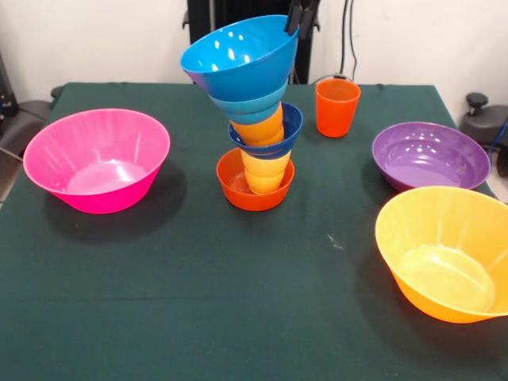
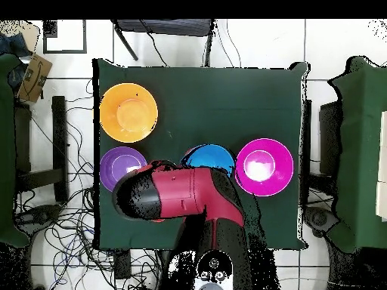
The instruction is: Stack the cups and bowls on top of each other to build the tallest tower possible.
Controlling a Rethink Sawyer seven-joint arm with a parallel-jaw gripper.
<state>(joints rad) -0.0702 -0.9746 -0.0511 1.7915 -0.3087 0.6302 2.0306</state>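
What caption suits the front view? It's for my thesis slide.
Gripper holds the tilted medium blue bowl by its rim atop the leaning tower.

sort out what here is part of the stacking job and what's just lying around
Job: tower, blue bowl tilted on top in the gripper, red-orange cup, purple bowl, pink bowl, yellow-orange bowl.

Lying about: cables on the floor, cardboard piece.

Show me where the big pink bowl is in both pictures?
Front view: the pink bowl sits on the table at the left, apart from the tower.
Overhead view: the pink bowl is at the right, beside the blue bowl.
Shared landmark: that tilted blue bowl topping the tower.
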